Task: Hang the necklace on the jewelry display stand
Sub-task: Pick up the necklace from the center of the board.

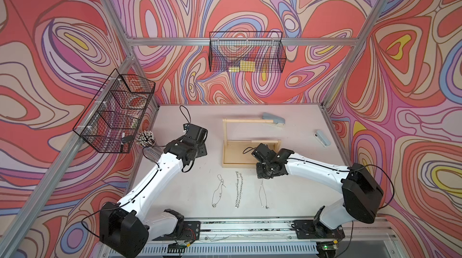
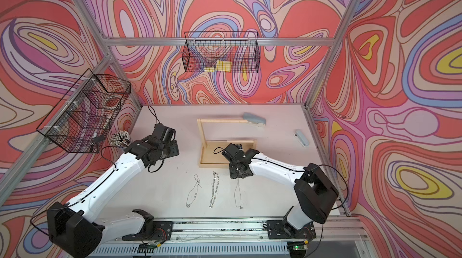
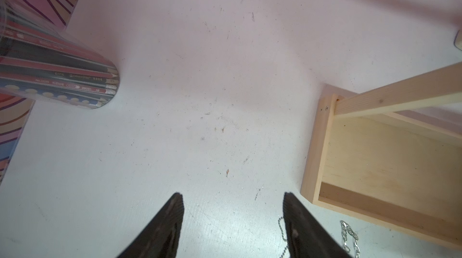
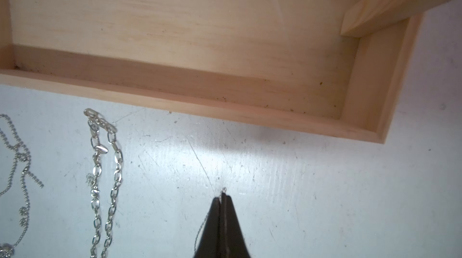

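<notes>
Just off the near right corner of the jewelry display stand point(image 1: 242, 120): right gripper point(image 4: 223, 195), tips pressed together on the clasp end of a thin necklace point(image 1: 262, 193). From that pinch, strung back toward the near edge of the table point(image 1: 190, 194), long axis near-to-far, pendant end closest to that edge; how much of it is lifted off the surface, not clear. To its left and roughly parallel, flat on the table: a chunky link chain point(image 1: 238, 189), then a ball-chain necklace point(image 1: 218, 191), each apart from its neighbour and just short of the stand's tray rim. Stand upright at mid-table toward the far edge, crossbar and lower rail parallel to that edge. Left gripper point(image 3: 232, 195) spread wide above bare table left of the stand. By the left edge, a clear cup of pencils point(image 3: 57, 69), "HB" legible on one, other print too small. Two grey staplers point(image 1: 273, 119) near the far edge and right edge. Black wire baskets point(image 1: 115, 111) on the frame rails above.
</notes>
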You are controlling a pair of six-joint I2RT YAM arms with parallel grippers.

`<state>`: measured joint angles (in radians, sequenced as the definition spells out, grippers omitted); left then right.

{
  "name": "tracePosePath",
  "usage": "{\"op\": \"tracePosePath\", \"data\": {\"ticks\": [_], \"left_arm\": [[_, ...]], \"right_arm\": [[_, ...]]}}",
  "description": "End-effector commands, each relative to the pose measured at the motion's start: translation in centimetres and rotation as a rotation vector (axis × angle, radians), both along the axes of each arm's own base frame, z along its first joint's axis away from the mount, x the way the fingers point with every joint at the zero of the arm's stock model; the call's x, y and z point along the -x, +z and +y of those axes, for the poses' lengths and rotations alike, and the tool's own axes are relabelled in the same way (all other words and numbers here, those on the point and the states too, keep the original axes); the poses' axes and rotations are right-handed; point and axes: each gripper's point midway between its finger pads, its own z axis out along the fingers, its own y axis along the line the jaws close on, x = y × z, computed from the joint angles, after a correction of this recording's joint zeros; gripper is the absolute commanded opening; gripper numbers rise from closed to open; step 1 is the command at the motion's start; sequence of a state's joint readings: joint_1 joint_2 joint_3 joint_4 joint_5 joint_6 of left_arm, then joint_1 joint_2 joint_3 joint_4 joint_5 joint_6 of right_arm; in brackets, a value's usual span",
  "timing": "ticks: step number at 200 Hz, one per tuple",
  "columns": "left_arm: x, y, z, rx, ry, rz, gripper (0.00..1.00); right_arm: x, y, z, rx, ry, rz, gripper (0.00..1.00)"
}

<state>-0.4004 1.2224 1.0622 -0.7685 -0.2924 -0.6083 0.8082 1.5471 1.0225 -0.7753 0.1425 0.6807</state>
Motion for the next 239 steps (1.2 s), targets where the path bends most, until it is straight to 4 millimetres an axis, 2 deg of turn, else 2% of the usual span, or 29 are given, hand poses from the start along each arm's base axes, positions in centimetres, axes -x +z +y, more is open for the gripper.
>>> {"op": "tracePosePath", "data": {"ticks": [1, 56, 158, 177, 204, 239], "left_arm": [[0.2, 0.3, -0.5, 0.021, -0.035, -0.018, 0.65], [-0.3, 1.9, -2.1, 0.089, -0.110, -0.072, 0.62], [-0.5, 5.0, -6.3, 0.257, -0.297, -0.136, 0.59], [-0.3, 5.7, -7.6, 0.316, -0.353, -0.147, 0.58], [0.4, 7.6, -10.6, 0.450, -0.487, -0.187, 0.58], [1.8, 10.3, -12.8, 0.573, -0.610, -0.275, 0.58]], "right_arm": [[-0.5, 2.2, 0.1, -0.002, 0.012, -0.044, 0.00], [-2.1, 7.9, 1.5, -0.061, 0.044, -0.139, 0.00], [-2.8, 18.3, 3.6, -0.240, 0.132, -0.291, 0.00], [-2.9, 20.3, 4.5, -0.278, 0.176, -0.314, 0.00], [-3.0, 22.8, 5.6, -0.320, 0.237, -0.350, 0.00], [-3.4, 24.3, 6.4, -0.338, 0.271, -0.369, 0.00]]}}
